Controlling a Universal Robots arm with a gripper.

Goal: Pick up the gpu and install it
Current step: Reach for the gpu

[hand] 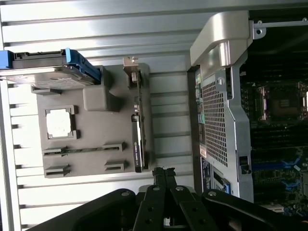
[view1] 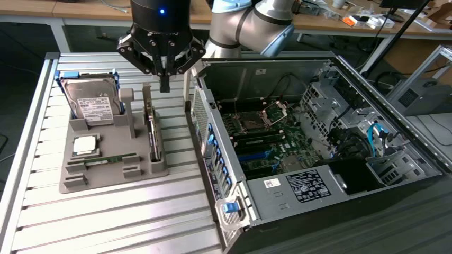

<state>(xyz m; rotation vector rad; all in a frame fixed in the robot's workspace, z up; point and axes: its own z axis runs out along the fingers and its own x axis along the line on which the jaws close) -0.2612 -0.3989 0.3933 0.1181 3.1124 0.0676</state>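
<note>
A ribbed aluminium tabletop (view1: 106,222) carries a grey moulded plastic holder (view1: 106,177), whose slot keeps the thin dark gpu card (view1: 152,132) standing on edge, apparently so its top edge can be grasped. The black gripper (view1: 164,84) hangs above, near one end, pinched together and empty.

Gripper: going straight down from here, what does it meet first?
Probably the bare ribbed tabletop just beside the grey plastic holder, or the holder's edge; the shut black gripper is slightly off the gpu's line, depth unclear.
</note>
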